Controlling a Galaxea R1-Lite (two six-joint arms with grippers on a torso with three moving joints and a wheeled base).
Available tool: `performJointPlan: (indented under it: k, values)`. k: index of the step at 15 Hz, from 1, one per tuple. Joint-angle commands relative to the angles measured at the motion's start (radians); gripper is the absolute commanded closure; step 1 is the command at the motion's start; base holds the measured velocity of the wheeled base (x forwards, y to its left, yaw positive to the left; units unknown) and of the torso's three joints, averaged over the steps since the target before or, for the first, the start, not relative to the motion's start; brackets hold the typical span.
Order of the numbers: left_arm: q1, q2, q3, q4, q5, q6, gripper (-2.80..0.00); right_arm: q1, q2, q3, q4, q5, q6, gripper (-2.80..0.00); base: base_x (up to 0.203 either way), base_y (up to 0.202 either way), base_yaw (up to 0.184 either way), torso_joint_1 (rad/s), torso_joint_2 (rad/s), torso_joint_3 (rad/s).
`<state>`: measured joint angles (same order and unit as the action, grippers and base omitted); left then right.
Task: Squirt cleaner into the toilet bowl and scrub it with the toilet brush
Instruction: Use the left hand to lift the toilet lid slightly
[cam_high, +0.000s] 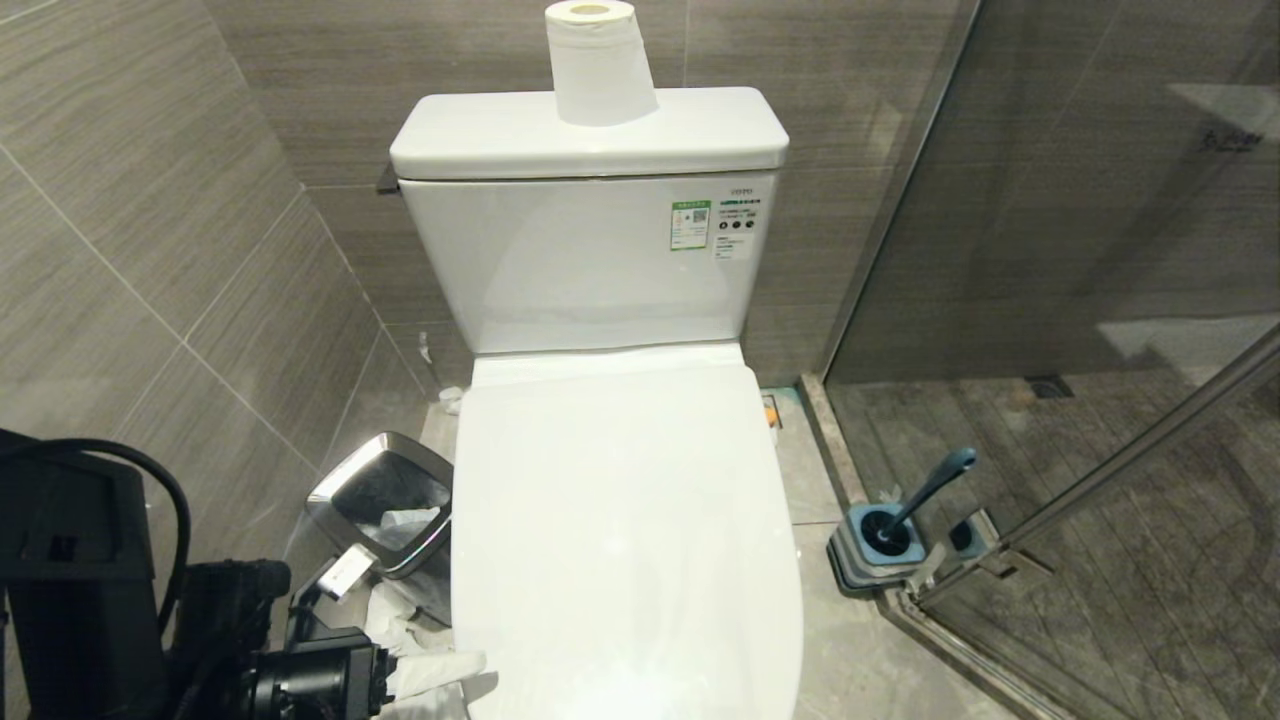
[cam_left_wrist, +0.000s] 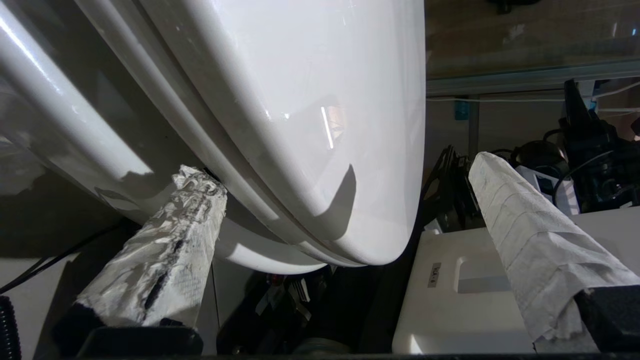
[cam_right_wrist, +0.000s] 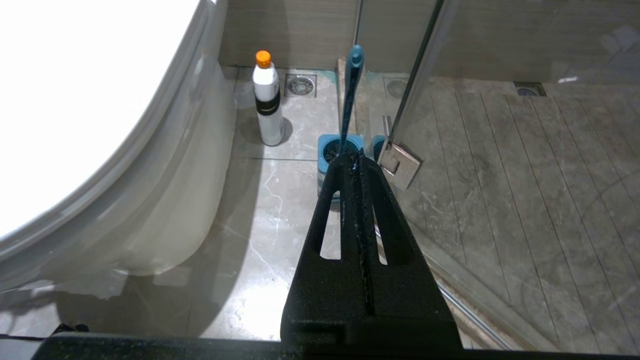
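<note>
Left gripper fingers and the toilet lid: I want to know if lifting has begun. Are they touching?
Cannot tell. In the left wrist view the open left gripper straddles the closed toilet lid's front edge; one wrapped finger meets the rim underneath, without a plainly visible gap or contact.

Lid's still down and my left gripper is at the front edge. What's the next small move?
Probably ease the open left gripper forward so its paper-wrapped fingers bracket the front lip of the closed white glossy lid, then lift: the bowl is covered, and the teal-handled brush sits in its holder.
</note>
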<state>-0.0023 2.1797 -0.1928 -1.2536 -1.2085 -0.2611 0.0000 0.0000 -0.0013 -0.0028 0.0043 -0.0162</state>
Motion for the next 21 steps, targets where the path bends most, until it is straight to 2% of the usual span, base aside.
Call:
performJointPlan:
  k: [1, 5, 8, 11, 14, 15, 19, 21]
  values:
    - [0.001, -0.043, 0.003, -0.017, -0.017, -0.004, -2.80, 0.000, 0.002, 0.000, 0.000, 0.000, -0.001, 0.00, 0.000, 0.000, 0.000, 0.000, 0.00, 0.000]
    - [0.001, -0.103, 0.000, -0.017, -0.062, -0.074, -2.80, 0.000, 0.002, 0.000, 0.000, 0.000, -0.001, 0.00, 0.000, 0.000, 0.000, 0.000, 0.00, 0.000]
    - [-0.003, -0.180, -0.008, -0.017, -0.065, -0.177, -2.80, 0.000, 0.002, 0.000, 0.000, 0.000, -0.001, 0.00, 0.000, 0.000, 0.000, 0.000, 0.00, 0.000]
    - [-0.011, -0.267, -0.031, -0.017, -0.065, -0.319, -2.80, 0.000, 0.002, 0.001, 0.000, 0.000, -0.001, 0.00, 0.000, 0.000, 0.000, 0.000, 0.00, 0.000]
    - [-0.013, -0.313, -0.072, -0.017, -0.065, -0.400, -2.80, 0.000, 0.002, 0.000, 0.000, 0.000, -0.001, 0.00, 0.000, 0.000, 0.000, 0.000, 0.00, 0.000]
    - [-0.013, -0.330, -0.088, -0.017, -0.065, -0.440, -2.80, 0.000, 0.002, 0.000, 0.000, 0.000, -0.001, 0.00, 0.000, 0.000, 0.000, 0.000, 0.00, 0.000]
    - [-0.031, -0.426, -0.192, -0.017, -0.060, -0.678, -2.80, 0.000, 0.002, 0.000, 0.000, 0.000, 0.000, 0.00, 0.000, 0.000, 0.000, 0.000, 0.00, 0.000]
    - [-0.034, -0.455, -0.240, -0.017, -0.059, -0.762, -2.80, 0.000, 0.002, 0.000, 0.000, 0.000, -0.001, 0.00, 0.000, 0.000, 0.000, 0.000, 0.00, 0.000]
